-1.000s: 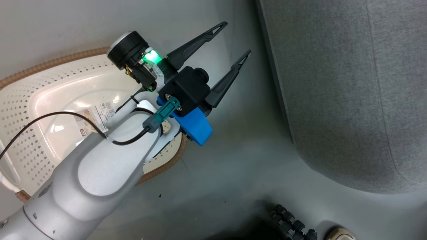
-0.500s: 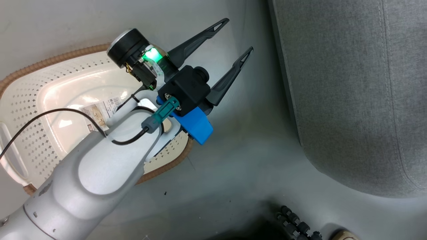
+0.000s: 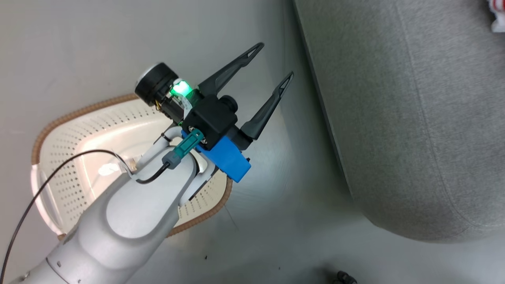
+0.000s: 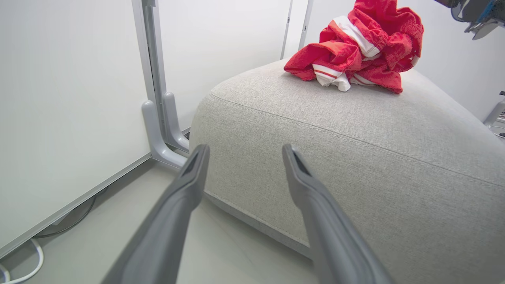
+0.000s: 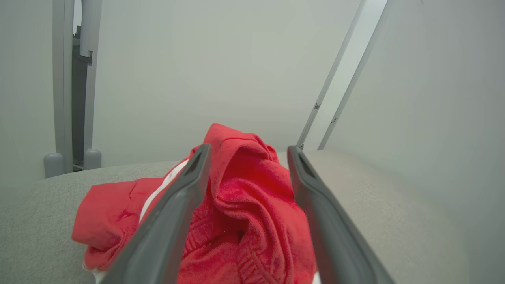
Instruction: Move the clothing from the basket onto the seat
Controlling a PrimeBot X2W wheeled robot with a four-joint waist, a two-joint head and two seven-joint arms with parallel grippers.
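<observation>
The red clothing (image 4: pixel 355 51) with white stripes lies in a crumpled heap on top of the light grey seat (image 4: pixel 355 138). My right gripper (image 5: pixel 248 150) is open just above that heap (image 5: pixel 244 205), fabric showing between its fingers; whether they touch it I cannot tell. My left gripper (image 3: pixel 273 60) is open and holds nothing, over the floor between the basket (image 3: pixel 79 118) and the seat (image 3: pixel 394 118). The basket's inside shows no garment; my left arm hides part of it. In the left wrist view the fingers (image 4: pixel 189 185) point at the seat's side.
Pale wall panels with a grey upright post (image 4: pixel 158 98) stand behind the seat. A cable (image 4: pixel 23 260) lies on the floor by the wall. Grey floor (image 3: pixel 276 217) separates basket and seat. A dark object (image 3: pixel 343 276) sits at the bottom edge.
The whole head picture has shifted, so the camera moved. My left gripper stays open and empty between basket and seat.
</observation>
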